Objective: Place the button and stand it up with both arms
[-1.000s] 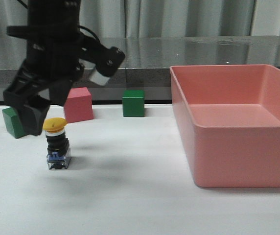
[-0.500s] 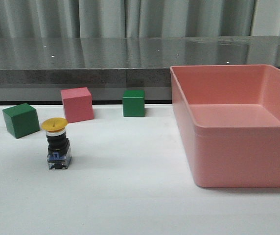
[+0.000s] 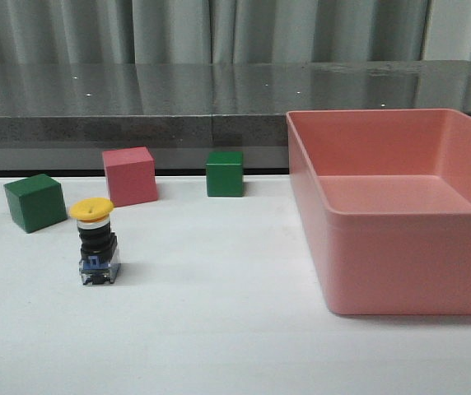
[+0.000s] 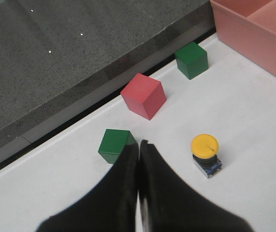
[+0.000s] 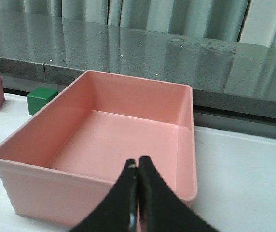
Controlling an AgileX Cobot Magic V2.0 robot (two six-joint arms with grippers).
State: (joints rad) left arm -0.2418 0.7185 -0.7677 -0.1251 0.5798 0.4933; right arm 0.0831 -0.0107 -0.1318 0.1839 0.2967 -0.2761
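Observation:
The button [image 3: 96,243] stands upright on the white table at the left, yellow cap on top, black body, blue and clear base down. It also shows in the left wrist view [image 4: 205,154]. My left gripper [image 4: 138,143] is shut and empty, high above the table, apart from the button and over the edge of a green cube [image 4: 115,144]. My right gripper [image 5: 137,164] is shut and empty, above the near wall of the pink bin [image 5: 56,191]. Neither arm shows in the front view.
A green cube [image 3: 34,202], a pink cube [image 3: 129,175] and a second green cube [image 3: 224,173] stand behind the button. The large pink bin [image 3: 400,255] fills the right side of the table. A dark counter ledge runs along the back.
Earlier my left arm hung over the button in the front view. It has since lifted out of that view. The button stays standing in the same place.

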